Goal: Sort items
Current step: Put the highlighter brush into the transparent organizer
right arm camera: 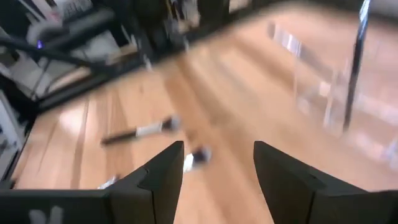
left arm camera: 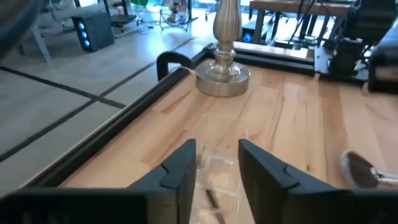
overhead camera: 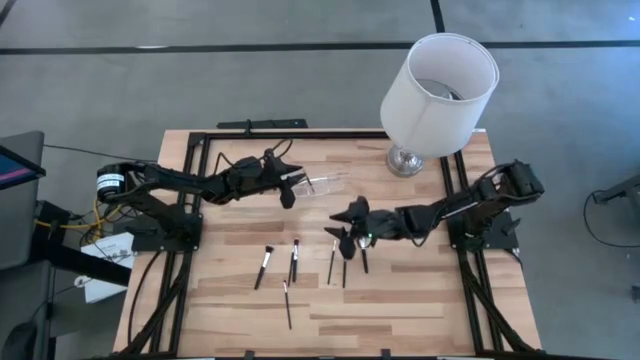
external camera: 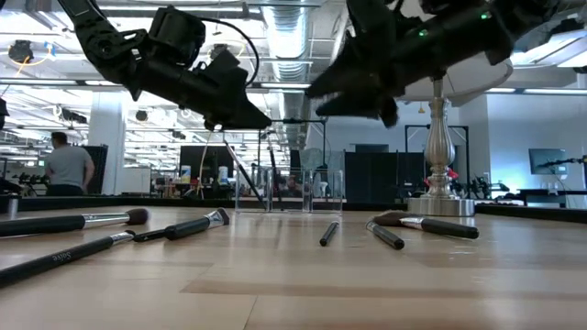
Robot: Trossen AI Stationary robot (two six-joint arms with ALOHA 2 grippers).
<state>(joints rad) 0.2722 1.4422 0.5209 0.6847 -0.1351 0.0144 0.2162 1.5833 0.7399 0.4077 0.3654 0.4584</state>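
Several slim black-handled makeup brushes lie flat on the wooden table: one (overhead camera: pixel 263 266), a second (overhead camera: pixel 295 258), a thin third (overhead camera: pixel 287 304), and a cluster (overhead camera: pixel 345 265) under my right gripper. More stand in the clear container (overhead camera: pixel 322 183) (external camera: pixel 286 190). My left gripper (overhead camera: pixel 293 182) (left arm camera: pixel 217 149) is open and hovers just left of and above the container (left arm camera: pixel 217 171). My right gripper (overhead camera: pixel 338 226) (right arm camera: pixel 217 149) is open and held above the table over the cluster, and its view shows a brush (right arm camera: pixel 140 132) lying ahead.
The white-shaded lamp (overhead camera: pixel 438 92) stands at the table's far right, with its silver base (left arm camera: pixel 222 71) just beyond the container. A black frame (overhead camera: pixel 250 134) rims the table. Bare wood lies along the near edge. A person (external camera: pixel 69 167) stands far back in the room.
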